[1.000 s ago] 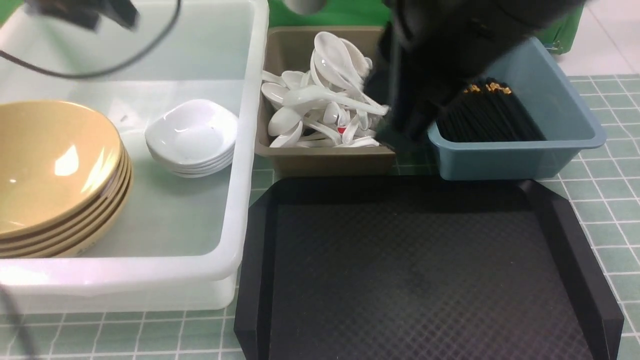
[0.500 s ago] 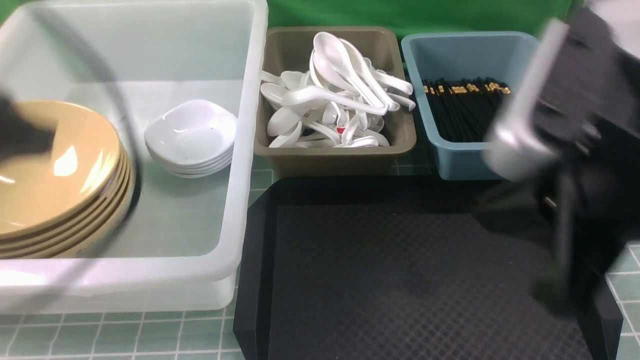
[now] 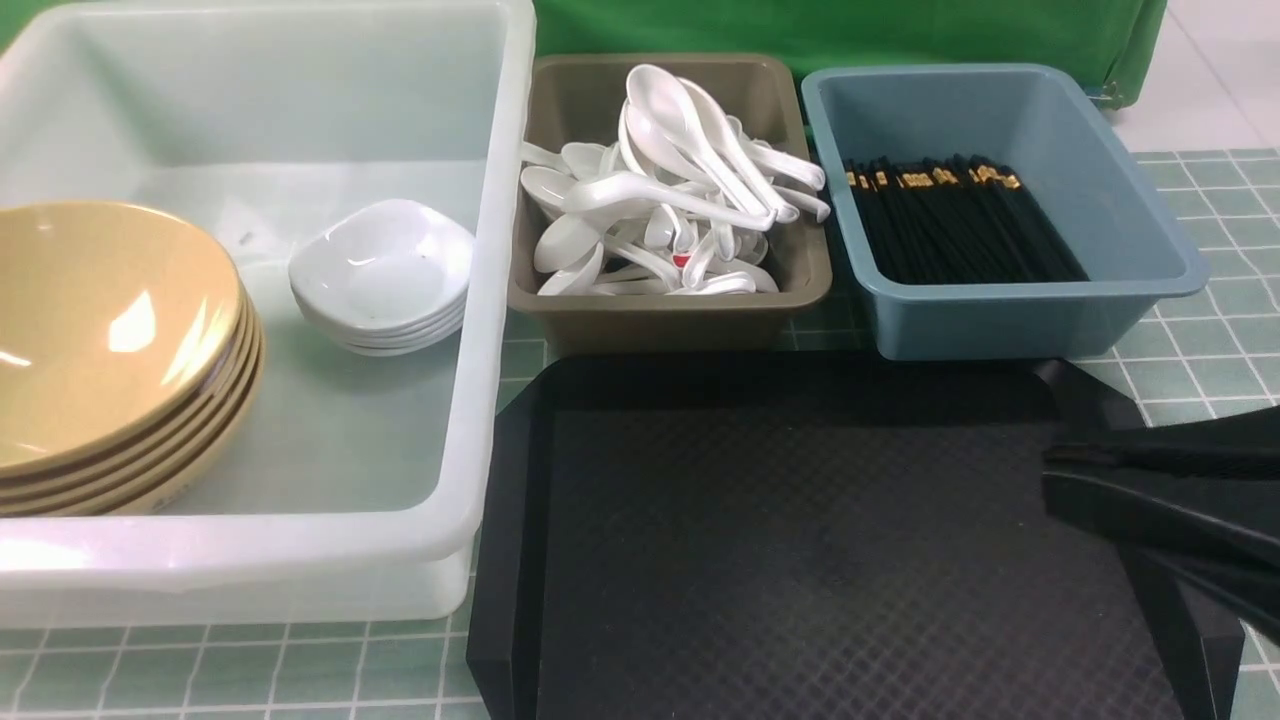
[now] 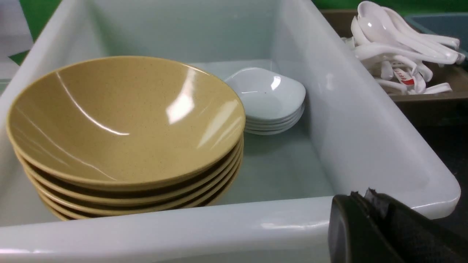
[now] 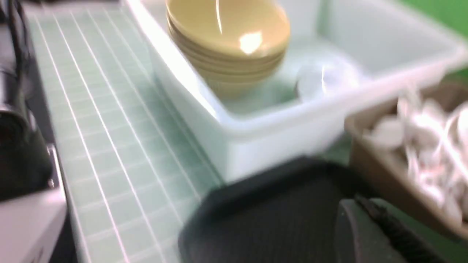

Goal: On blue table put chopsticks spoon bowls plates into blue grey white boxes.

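The right gripper [image 3: 1060, 480] reaches in from the right edge of the front view, high over the right rim of the black tray [image 3: 800, 560]. Its two dark fingers [image 3: 1150, 510] lie close together with only a thin gap at the tips, and nothing shows between them. It sits nearer the camera than all three boxes and well apart from what they hold.

The white box [image 3: 480, 300] stands on the left. Inside it a stack of tan bowls [image 3: 110, 340] rests at its left side, with a stack of small white dishes [image 3: 385, 275] just beside the bowls. The grey box [image 3: 670, 310] in the middle holds a heap of white spoons [image 3: 670, 200]. The blue box [image 3: 1010, 320] to its right holds black chopsticks [image 3: 950, 220] lying side by side, closest of the contents to the right gripper.

The left gripper [image 4: 369, 226] shows only in its wrist view as one dark finger just outside the white box's near wall; it stands fully shut.
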Robot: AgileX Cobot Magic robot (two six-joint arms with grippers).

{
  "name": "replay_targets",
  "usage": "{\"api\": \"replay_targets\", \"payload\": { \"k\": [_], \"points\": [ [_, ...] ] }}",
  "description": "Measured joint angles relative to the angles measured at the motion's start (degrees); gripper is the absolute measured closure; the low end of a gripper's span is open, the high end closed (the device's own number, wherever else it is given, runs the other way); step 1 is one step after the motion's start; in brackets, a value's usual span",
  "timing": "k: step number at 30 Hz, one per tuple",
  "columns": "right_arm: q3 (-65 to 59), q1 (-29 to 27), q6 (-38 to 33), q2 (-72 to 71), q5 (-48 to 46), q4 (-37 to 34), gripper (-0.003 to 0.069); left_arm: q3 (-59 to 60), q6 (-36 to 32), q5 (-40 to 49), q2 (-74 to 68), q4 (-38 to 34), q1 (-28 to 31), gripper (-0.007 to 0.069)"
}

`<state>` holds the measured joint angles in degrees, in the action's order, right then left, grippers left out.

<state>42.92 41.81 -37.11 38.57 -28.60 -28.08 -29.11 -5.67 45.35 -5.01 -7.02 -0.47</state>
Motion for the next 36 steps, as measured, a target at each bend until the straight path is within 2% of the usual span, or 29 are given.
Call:
{"api": "replay_targets", "payload": {
  "k": [4,24,29,31,32,34,36],
  "points": [
    [-0.3,0.0,-1.5,-0.7,3.0,-1.3,0.0608,0.3,-0.6,0.0,0.9,0.1,0.0,0.0632],
    [-0.5,0.0,-1.9,-0.7,3.3,-1.7,0.0587,0.3,-0.8,-0.1,0.9,0.1,0.0,0.0632],
    [-5.4,-0.4,-1.9,-3.9,8.5,-2.1,0.0585,0.3,-0.8,-0.1,0.9,0.1,0.0,0.0632],
    [-10.6,-2.4,1.7,-7.3,15.9,-2.1,0.0606,0.3,-0.8,-0.1,0.9,0.1,0.0,0.0632],
    [-11.7,-3.0,2.9,-7.7,16.6,-2.0,0.0613,0.3,-0.8,-0.1,0.9,0.1,0.0,0.0632],
    [-19.5,-8.1,14.4,-13.0,25.8,3.5,0.0624,0.3,-0.8,-0.1,0.9,0.0,0.0,0.0632],
    [-23.0,-10.9,20.4,-15.3,28.0,8.6,0.0624,0.3,-0.8,-0.1,0.9,0.0,0.0,0.0632]
  ]
}}
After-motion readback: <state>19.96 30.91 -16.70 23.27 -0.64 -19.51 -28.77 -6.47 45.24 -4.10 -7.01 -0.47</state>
